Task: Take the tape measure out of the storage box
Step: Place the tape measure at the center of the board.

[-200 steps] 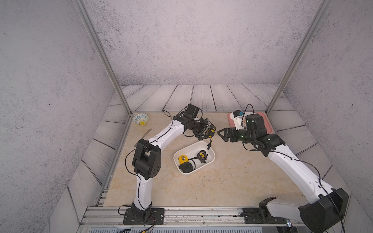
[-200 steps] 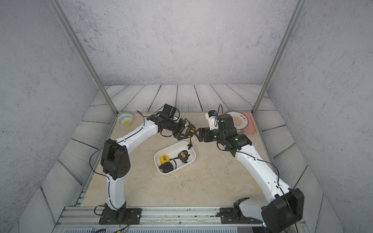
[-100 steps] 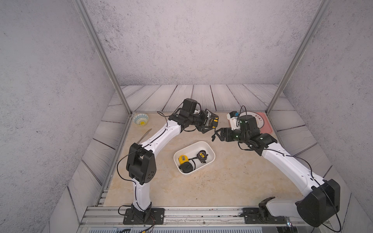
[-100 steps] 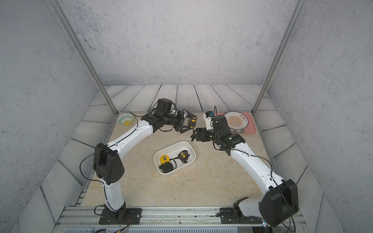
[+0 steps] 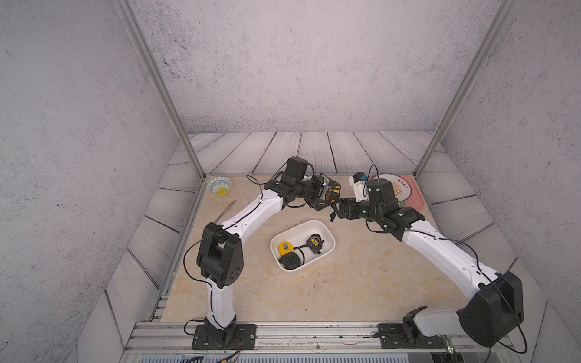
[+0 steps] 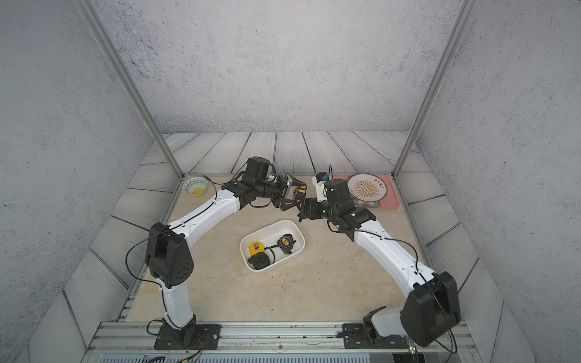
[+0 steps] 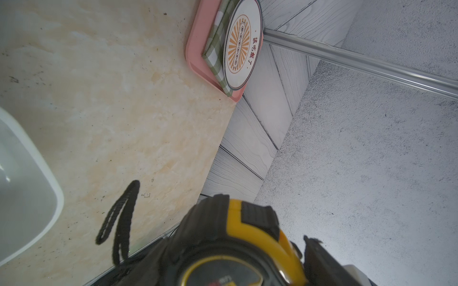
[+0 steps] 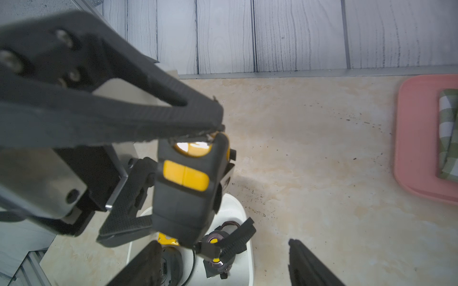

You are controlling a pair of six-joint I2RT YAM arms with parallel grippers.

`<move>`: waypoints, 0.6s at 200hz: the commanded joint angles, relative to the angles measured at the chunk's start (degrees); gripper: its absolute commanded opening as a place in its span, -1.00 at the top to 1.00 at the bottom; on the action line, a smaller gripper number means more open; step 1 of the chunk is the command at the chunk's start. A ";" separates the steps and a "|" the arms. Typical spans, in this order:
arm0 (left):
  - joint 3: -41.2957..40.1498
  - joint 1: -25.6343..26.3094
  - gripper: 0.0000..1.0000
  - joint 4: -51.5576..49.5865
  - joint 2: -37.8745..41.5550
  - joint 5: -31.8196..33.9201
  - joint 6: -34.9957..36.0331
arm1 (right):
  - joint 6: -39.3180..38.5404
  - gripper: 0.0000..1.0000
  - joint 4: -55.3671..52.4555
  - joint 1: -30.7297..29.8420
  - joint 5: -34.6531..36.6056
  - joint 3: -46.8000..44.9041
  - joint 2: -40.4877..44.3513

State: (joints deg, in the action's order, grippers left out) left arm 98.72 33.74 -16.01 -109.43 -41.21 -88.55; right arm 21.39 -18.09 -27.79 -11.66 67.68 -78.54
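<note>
While the left gripper (image 5: pixel 328 198) clamps the tape measure (image 5: pixel 332 192) by two opposite narrow edges, the case hangs in the air beyond the far rim of the storage box (image 5: pixel 298 231), already clear of it.

Far left: a small patterned bowl (image 5: pixel 220 185), well apart from the work.

Centre: the case's narrow edge, with its yellow button, faces the right gripper (image 5: pixel 337 212). That gripper stands just beside the case, jaws spread wide with nothing between them. The wrist strap (image 8: pixel 235 237) dangles toward the box, where three other tape measures (image 5: pixel 285 248) lie. A handover, if intended, would need the right jaws to close across the free flat faces.

Right: bare tabletop (image 5: pixel 361 257) between the box and the pink tray (image 5: pixel 416 202) leaves open room for setting down.
</note>
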 commanded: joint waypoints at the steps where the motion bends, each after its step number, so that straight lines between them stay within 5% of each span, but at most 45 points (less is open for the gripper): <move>1: -0.28 0.45 1.00 3.07 1.35 -0.10 -0.65 | 0.54 -0.64 1.48 -0.93 1.68 2.95 -1.15; 60: -2.21 0.80 1.00 5.48 2.09 0.26 -1.86 | 0.83 -0.63 2.92 -1.56 3.55 5.13 -4.53; 120: -3.66 0.89 1.00 7.98 2.90 -0.10 -3.17 | 0.72 -0.41 4.29 -1.97 5.05 6.15 -7.56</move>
State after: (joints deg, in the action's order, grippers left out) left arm 95.39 34.30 -12.03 -109.43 -40.73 -90.94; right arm 22.00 -15.09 -29.34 -8.34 71.94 -85.10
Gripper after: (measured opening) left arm 0.795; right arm 0.727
